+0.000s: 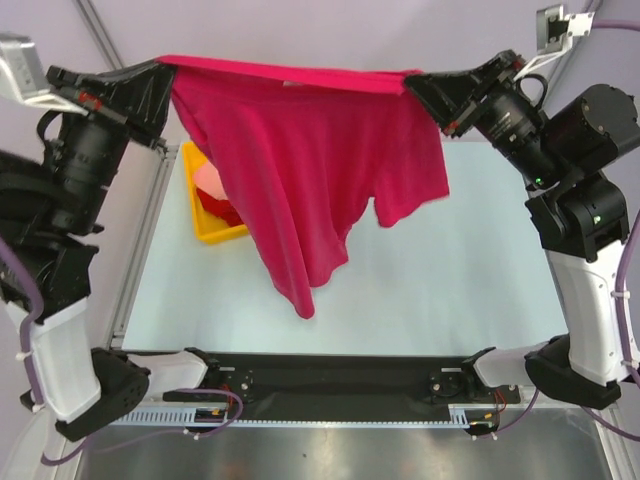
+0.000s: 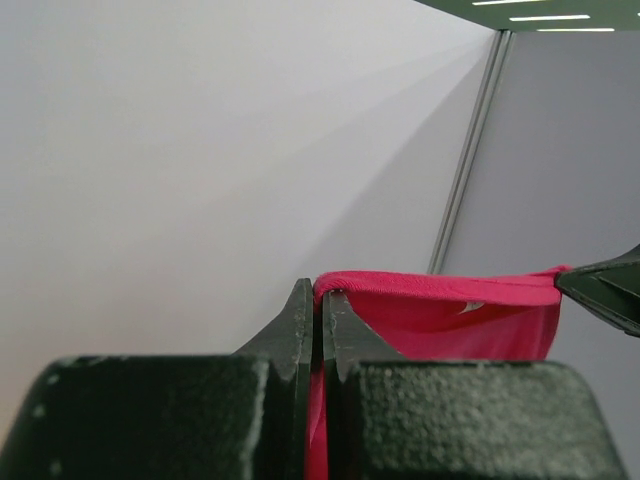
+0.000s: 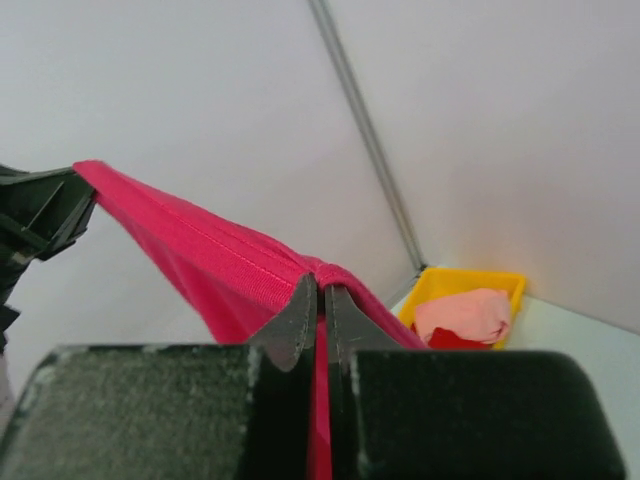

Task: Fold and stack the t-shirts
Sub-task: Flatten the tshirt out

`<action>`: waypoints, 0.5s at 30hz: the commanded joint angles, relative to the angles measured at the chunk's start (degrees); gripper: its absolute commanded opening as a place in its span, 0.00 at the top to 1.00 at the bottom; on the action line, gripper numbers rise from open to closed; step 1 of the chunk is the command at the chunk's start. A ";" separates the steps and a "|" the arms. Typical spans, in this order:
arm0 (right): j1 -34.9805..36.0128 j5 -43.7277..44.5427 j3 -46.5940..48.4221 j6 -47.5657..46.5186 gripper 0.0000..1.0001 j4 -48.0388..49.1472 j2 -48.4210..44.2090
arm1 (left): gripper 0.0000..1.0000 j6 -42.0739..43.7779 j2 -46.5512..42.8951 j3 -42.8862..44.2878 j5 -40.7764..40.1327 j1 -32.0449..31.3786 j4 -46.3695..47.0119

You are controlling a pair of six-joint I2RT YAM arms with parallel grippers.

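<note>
The magenta-crimson t-shirt (image 1: 300, 160) hangs in the air above the table, stretched taut along its top edge between my two grippers. My left gripper (image 1: 165, 68) is shut on its left corner; the left wrist view shows the cloth (image 2: 450, 320) pinched between the closed fingers. My right gripper (image 1: 415, 80) is shut on the right corner, and the right wrist view shows the hem (image 3: 200, 250) clamped in the jaws. The pale salmon-pink t-shirt (image 3: 462, 314) and the bright red t-shirt (image 3: 452, 340) lie crumpled in the yellow bin (image 1: 205, 232) at the far left.
The pale table (image 1: 450, 290) spreads under the hanging shirt. A black bar (image 1: 330, 385) with both arm bases runs along the near edge. The shirt's lowest tip hangs near the table's middle-left.
</note>
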 commanded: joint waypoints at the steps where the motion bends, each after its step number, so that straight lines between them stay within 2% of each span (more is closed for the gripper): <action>1: 0.35 0.06 -2.41 0.43 1.00 -2.28 -5.41 | 1.00 3.71 -9.73 -0.55 -10.50 1.31 9.72; 4: 0.79 -5.82 -8.74 6.47 1.00 0.08 -9.28 | 1.00 3.72 -10.71 0.31 -10.41 1.31 9.91; 5: 0.88 -8.37 -10.41 11.72 1.00 1.74 -9.81 | 1.00 3.54 -10.62 0.75 -10.15 1.31 9.64; 7: 3.25 -14.97 -16.03 17.37 1.00 8.15 -10.96 | 1.00 3.10 -10.45 0.41 -9.71 1.22 10.34; 8: 5.17 -15.59 -17.35 18.35 1.00 9.31 -11.22 | 1.00 2.93 -10.18 0.23 -9.54 1.31 10.86; 10: 9.92 -11.66 -16.49 15.65 1.00 5.21 -11.40 | 1.00 2.66 -9.13 -0.29 -9.53 1.22 11.66; 12: 10.55 -9.10 -16.66 14.14 1.00 2.64 -11.84 | 1.00 2.66 -8.34 -1.00 -9.45 1.22 12.10; 15: 10.55 -10.93 -19.03 15.90 1.00 3.43 -11.32 | 1.00 2.31 -6.14 -2.05 -8.14 1.31 12.10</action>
